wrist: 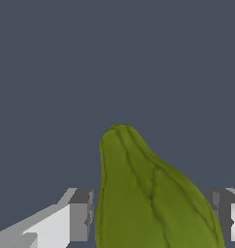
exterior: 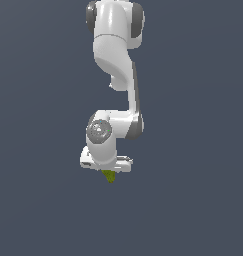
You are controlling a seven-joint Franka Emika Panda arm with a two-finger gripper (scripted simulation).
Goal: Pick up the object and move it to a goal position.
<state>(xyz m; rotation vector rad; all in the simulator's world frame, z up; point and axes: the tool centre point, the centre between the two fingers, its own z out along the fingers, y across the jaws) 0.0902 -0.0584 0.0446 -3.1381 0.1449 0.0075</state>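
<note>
White arm point(exterior: 115, 60) against plain dark backdrop, tool point(exterior: 107, 169) pinching olive-green object point(exterior: 109, 176) between grey fingers point(wrist: 81, 213), nothing nearby

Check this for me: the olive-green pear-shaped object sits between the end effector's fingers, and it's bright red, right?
Not quite. The pear-shaped object does sit between the end effector fingers, but it is olive-green, not bright red. The wrist view shows this plainly, and the exterior view shows the same green below the white arm.

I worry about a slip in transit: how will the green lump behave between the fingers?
The green lump tapers to one end, so it may squirm out of the end effector. Its ridged skin probably helps friction. It looks small beside the arm, so likely light.
</note>
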